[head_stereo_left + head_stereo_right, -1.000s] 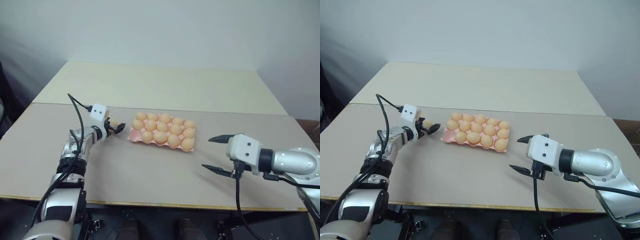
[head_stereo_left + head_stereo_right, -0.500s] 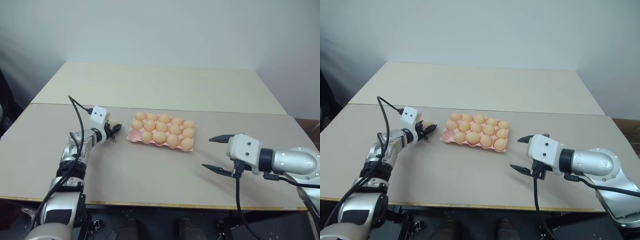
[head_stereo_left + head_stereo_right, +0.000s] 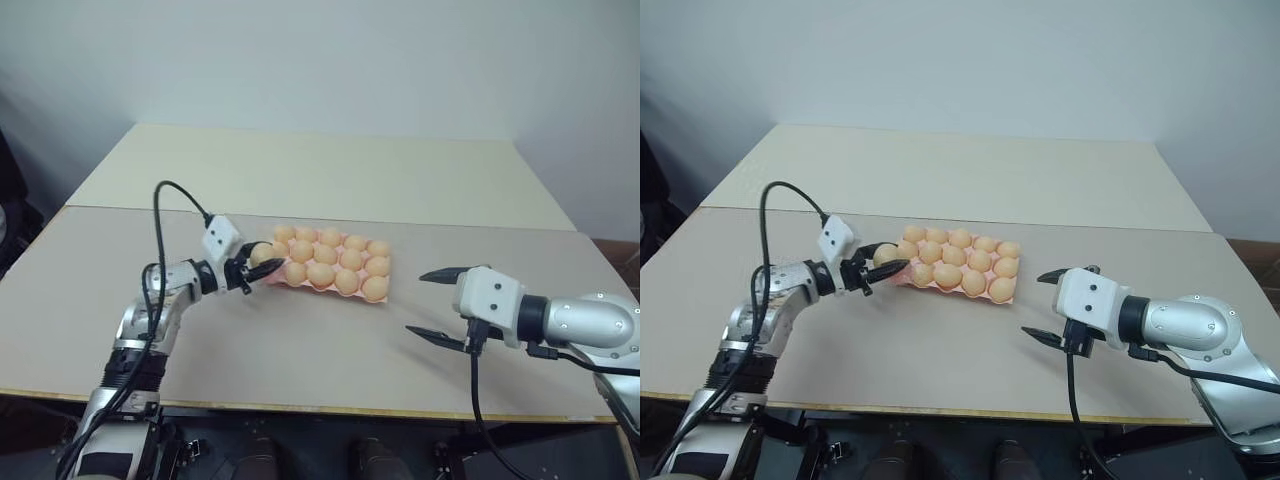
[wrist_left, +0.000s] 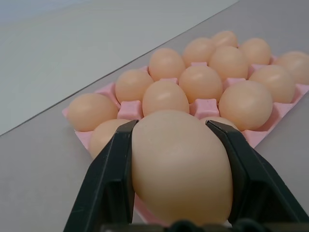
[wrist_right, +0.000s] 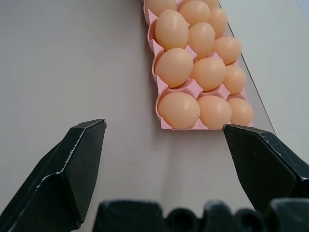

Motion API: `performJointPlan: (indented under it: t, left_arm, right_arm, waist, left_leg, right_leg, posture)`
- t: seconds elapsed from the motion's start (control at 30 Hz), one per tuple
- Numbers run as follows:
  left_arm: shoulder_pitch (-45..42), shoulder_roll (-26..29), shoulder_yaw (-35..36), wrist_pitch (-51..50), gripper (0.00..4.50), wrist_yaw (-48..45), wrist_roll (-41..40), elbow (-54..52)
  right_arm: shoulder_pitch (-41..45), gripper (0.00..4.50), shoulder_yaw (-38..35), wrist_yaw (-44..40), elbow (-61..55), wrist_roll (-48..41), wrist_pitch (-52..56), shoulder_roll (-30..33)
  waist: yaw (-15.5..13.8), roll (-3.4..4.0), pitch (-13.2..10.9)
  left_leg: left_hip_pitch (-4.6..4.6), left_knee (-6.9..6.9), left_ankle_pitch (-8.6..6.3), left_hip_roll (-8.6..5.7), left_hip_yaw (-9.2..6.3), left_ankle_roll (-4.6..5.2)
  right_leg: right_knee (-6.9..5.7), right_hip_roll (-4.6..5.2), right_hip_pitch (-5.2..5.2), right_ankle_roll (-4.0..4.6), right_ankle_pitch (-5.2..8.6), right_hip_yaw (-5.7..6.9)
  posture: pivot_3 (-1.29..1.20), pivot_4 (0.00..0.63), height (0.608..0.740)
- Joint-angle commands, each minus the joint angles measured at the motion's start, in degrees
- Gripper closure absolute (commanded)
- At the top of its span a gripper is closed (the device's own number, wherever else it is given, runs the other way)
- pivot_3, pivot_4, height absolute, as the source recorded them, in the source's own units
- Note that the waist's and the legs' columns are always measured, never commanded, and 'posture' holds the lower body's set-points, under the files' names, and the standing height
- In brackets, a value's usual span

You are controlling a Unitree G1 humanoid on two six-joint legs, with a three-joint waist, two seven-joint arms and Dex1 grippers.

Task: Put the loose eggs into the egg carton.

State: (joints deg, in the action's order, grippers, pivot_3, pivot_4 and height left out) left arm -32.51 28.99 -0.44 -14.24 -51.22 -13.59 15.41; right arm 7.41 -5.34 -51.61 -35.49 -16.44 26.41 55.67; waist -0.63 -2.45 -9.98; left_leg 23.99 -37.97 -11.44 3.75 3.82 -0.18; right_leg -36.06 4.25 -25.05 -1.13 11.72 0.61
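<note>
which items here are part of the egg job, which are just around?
Part of the job:
- egg clamped in the left gripper, beside the carton's left end
- pink egg carton, cups holding eggs
- right gripper, open, holding nothing, off to the carton's right

Just around:
- grey table
- cream table behind it

Looks like a lab or test room to me — two plain beige desks [image 3: 300,330] pushed together against a bare white wall [image 3: 330,60], nothing homely around, exposed cabling [image 3: 160,215] looping off my arm.
</note>
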Motion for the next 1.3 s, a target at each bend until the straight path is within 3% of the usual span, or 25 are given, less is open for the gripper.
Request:
performJointPlan:
  t: [0.03,0.3,0.6,0.87,1.0,1.3]
  left_arm:
    - [-2.23,0.22,0.36,2.46,2.55,-2.23,-0.68,1.54]
    - [-3.86,-1.39,0.89,6.99,0.02,-0.41,0.93,5.76]
    - [1.82,4.07,5.47,4.79,0.02,-5.44,-4.65,-3.33]
    - [17.70,18.30,18.85,-6.01,0.02,-15.42,-19.89,-24.03]
    - [28.28,26.78,27.40,-8.11,0.02,-21.78,-22.25,-28.61]
    - [34.57,31.17,35.78,-10.52,0.02,-22.74,-23.52,-30.75]
  right_arm:
    - [-0.80,0.00,-2.34,0.87,-2.14,0.04,0.05,0.13]
    - [-1.29,0.00,-2.62,1.68,-2.40,0.05,0.14,0.39]
    - [-1.06,0.00,-2.78,1.42,-2.05,-0.12,0.03,0.65]
    - [-1.55,0.00,-4.08,-0.18,-1.68,-0.77,-0.53,1.44]
    - [-2.80,0.00,-7.86,-4.35,-0.59,-2.75,-1.38,3.54]
    - [-4.86,0.00,-13.84,-12.05,3.08,-5.52,-4.64,6.35]
  waist:
    - [-0.04,0.00,0.00]
    - [-0.10,0.00,0.00]
    - [0.65,0.00,0.00]
    - [0.94,0.01,0.00]
    - [1.03,0.03,0.00]
    - [-0.05,0.05,0.01]
  left_leg:
    - [0.00,0.00,0.00,0.00,0.00,0.00]
    - [0.00,0.00,0.00,0.00,-0.01,0.00]
    - [0.02,-0.01,0.00,0.03,-0.02,0.00]
    - [-0.01,-0.01,0.00,0.07,-0.01,-0.01]
    - [-0.01,0.01,-0.01,0.08,0.03,-0.02]
    - [-0.14,0.04,-0.04,0.11,0.06,-0.06]
  right_leg:
    - [-0.01,0.00,0.00,0.00,0.00,0.00]
    - [-0.01,0.01,0.00,0.00,0.00,0.01]
    - [-0.01,-0.01,-0.02,0.00,0.00,-0.01]
    - [-0.03,0.02,-0.06,0.02,0.02,0.00]
    - [-0.01,0.07,-0.10,0.26,0.18,0.01]
    - [0.02,0.12,-0.05,0.45,0.32,0.06]
  posture:
    - [0.00,0.150,0.740]
    - [0.00,0.150,0.740]
    - [0.00,0.150,0.740]
    - [0.00,0.150,0.740]
    - [0.00,0.150,0.740]
    - [0.00,0.150,0.740]
